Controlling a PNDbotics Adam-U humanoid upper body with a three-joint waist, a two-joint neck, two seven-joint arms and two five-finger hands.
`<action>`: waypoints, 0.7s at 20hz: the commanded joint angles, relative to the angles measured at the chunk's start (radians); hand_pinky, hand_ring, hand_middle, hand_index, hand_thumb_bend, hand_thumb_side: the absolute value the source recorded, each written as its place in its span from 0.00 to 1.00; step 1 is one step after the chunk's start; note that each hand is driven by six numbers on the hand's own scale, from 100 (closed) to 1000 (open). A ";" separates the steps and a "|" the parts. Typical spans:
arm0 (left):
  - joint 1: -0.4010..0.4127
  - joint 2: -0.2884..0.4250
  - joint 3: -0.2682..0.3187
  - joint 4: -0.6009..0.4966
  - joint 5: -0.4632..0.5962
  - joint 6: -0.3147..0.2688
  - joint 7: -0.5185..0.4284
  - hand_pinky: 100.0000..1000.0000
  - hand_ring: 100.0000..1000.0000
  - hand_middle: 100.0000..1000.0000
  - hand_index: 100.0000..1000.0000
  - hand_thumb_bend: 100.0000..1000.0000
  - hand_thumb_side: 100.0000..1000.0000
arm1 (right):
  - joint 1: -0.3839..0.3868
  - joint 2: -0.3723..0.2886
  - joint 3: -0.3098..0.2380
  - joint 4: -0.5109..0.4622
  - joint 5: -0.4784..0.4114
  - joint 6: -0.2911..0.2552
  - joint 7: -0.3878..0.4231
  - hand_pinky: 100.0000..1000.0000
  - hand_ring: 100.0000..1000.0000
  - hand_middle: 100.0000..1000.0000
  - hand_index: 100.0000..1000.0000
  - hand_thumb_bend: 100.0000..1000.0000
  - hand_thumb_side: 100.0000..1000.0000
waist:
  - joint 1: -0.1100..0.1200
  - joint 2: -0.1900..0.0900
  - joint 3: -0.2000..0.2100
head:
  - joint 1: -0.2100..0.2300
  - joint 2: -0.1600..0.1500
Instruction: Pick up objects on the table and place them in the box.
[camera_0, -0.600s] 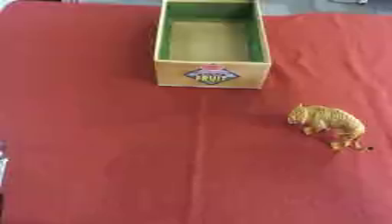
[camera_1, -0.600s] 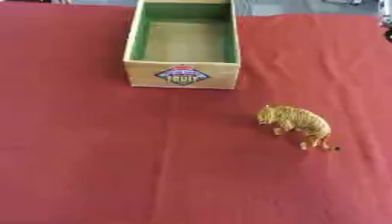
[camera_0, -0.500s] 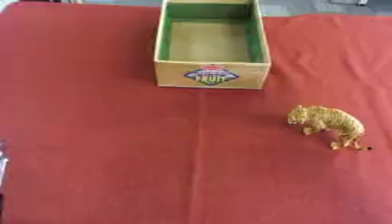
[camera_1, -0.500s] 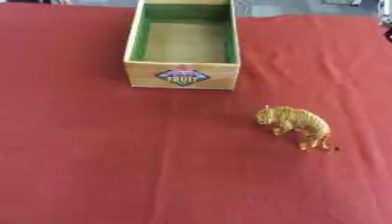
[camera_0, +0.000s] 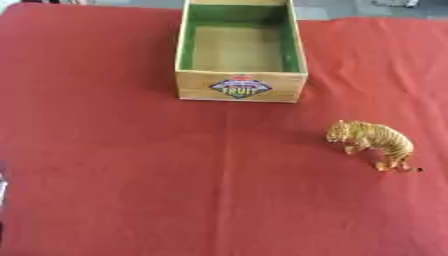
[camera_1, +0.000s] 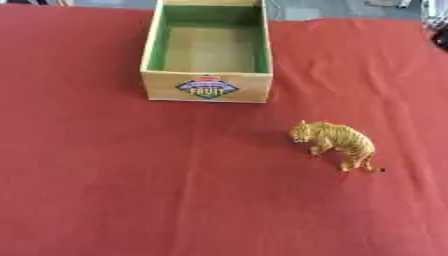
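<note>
A red cloth (camera_0: 114, 150) is covering the whole table, with a faint crease running down its middle. A wooden box (camera_0: 241, 86) with green inner walls and a fruit label on its near face is sitting at the far centre, open and empty. A toy tiger (camera_1: 335, 143) is standing on the cloth to the right of the box and nearer the robot, well apart from it. Its long axis is running diagonally, head toward the box, tail toward the near right. Only part of a hand is showing at the edge of each view, so finger state cannot be told. Judging by position, the right hand would have the shorter reach.
</note>
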 joint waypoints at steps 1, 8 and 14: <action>-0.007 0.027 -0.002 -0.022 0.004 0.000 -0.005 0.57 0.55 0.53 0.80 0.00 0.75 | -0.019 -0.103 0.056 -0.015 0.007 0.019 0.045 0.85 0.82 0.82 0.86 0.00 0.74 | 0.000 -0.023 0.003 | -0.015 -0.003; -0.010 0.026 -0.007 -0.022 0.008 0.000 -0.013 0.56 0.55 0.53 0.80 0.00 0.75 | -0.046 -0.180 0.185 -0.015 -0.025 0.029 0.153 0.92 0.90 0.85 0.93 0.00 0.63 | -0.004 -0.022 0.010 | -0.032 -0.015; -0.012 0.026 -0.010 -0.022 0.010 0.000 -0.016 0.56 0.55 0.53 0.80 0.00 0.75 | -0.056 -0.198 0.229 -0.015 -0.070 0.083 0.246 0.93 0.93 0.89 0.99 0.03 0.59 | -0.008 -0.021 0.015 | -0.037 -0.017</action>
